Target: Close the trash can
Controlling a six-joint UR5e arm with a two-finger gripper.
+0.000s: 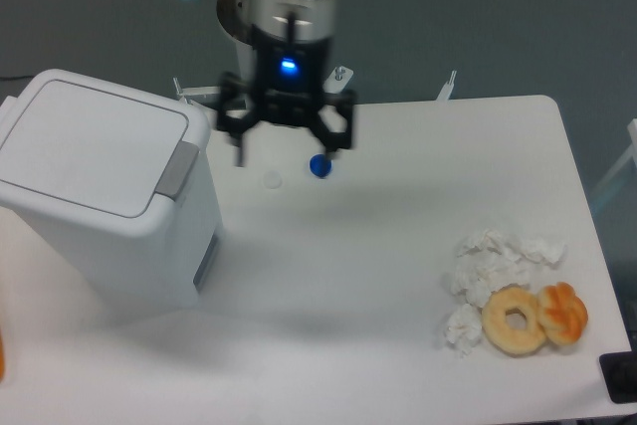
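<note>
Hovering above the rear-middle of the table [398, 276], the gripper [287, 146] is seen with fingers spread apart and nothing held between them. The trash can [109, 196] is placed at the left end of the table, to the image-left of the gripper and slightly nearer the camera; its near top corner is just beside the finger on that side, though a height gap cannot be judged from this view. The lid [90, 144] is seen lying flat on the bin, with the grey latch panel [179, 168] at the rim facing the gripper, so the can is judged already closed or very nearly so; whether the latch is fully seated cannot be told. The bin's long axis is taken to run from image-left to image-right, latch end toward the tool. If a final press is needed, a short move toward image-left and down onto the latch edge would be called for. Open room is left between bin and gripper, apart from a small blue ball [319, 165] and a faint white disc [273, 180] beneath the tool. Crumpled tissues [493, 271], a doughnut [515, 319] and a pastry [564, 313] are grouped well apart at the near right corner, out of the path.
</note>
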